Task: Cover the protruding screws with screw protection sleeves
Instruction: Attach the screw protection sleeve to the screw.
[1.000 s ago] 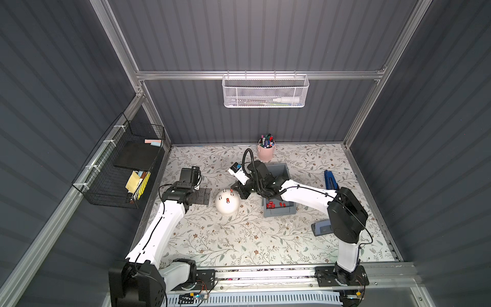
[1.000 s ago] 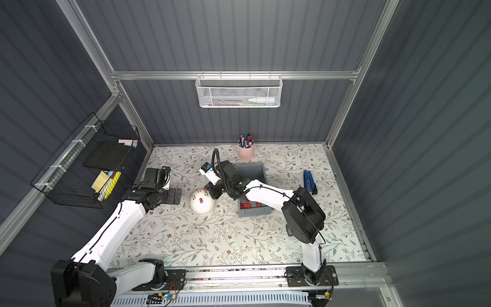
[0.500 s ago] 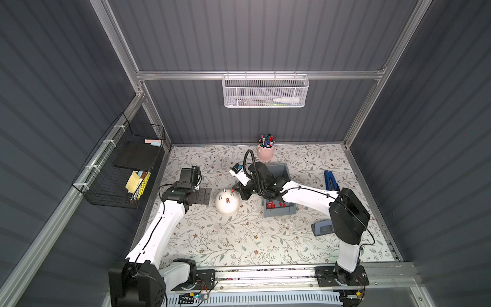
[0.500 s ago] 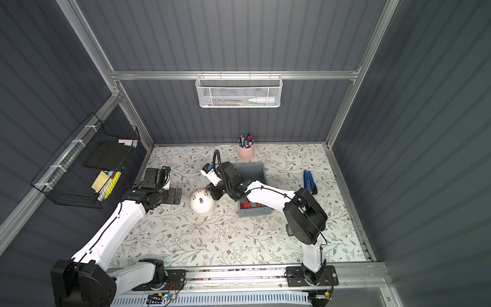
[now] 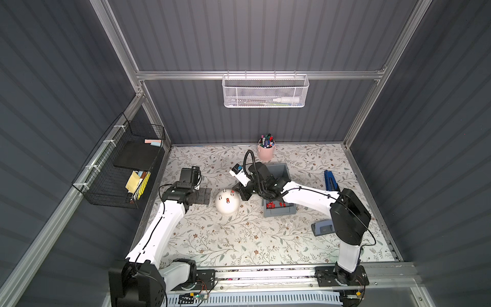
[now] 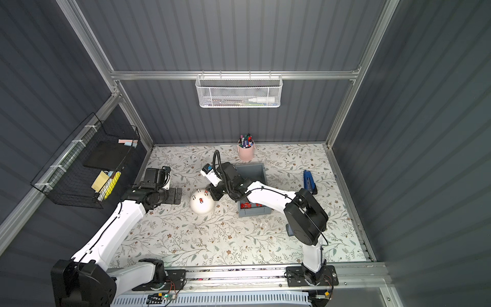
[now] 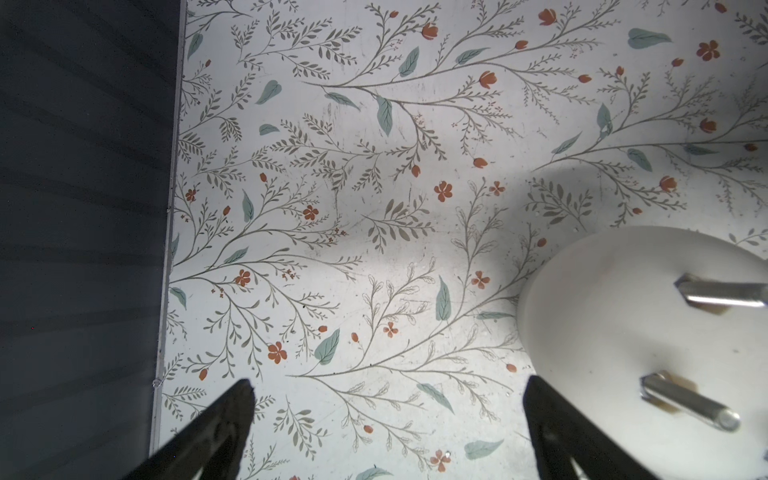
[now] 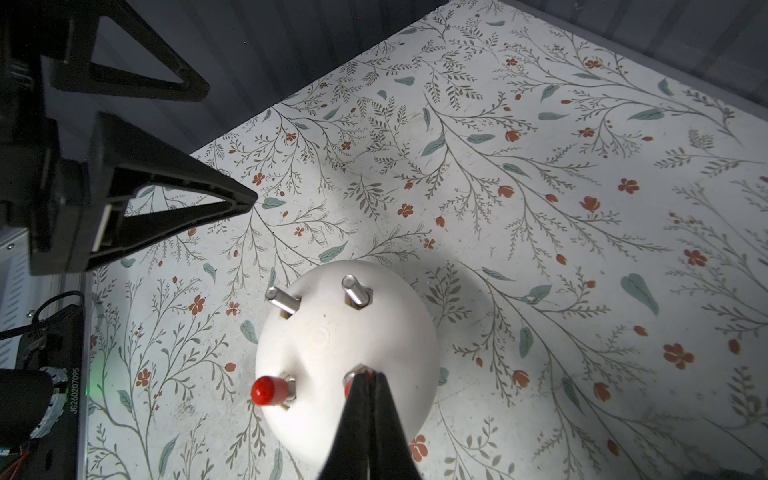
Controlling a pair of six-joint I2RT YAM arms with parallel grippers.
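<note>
- Protruding screws (image 8: 355, 291), four in all, stick out of the white dome (image 5: 227, 206). The dome sits on the floral table (image 5: 239, 239), just left of centre in both top views.
- Two of these screws are bare silvery pins, and a third wears a red sleeve (image 8: 270, 390) in full view.
- Pressed together with no gap, the fingers of the right gripper (image 8: 368, 376) end at the fourth screw. A bit of red shows beside them there, but whether the tips touch it cannot be told.
- Spread wide with nothing between its fingers, the left gripper (image 7: 386, 399) hangs over the table just beside the dome, on its left in the top views.
- Loose screw protection sleeves (image 5: 275, 204) lie in a small red heap at the near end of a grey bin (image 5: 279, 212), right of the dome and close to the frame's centre.
- At the back wall, above the bin in the frame, stands a pink cup (image 5: 266, 154) of marker pens.
- Towards the right edge of the table lies a blue object (image 5: 330, 180), well apart from the dome.
</note>
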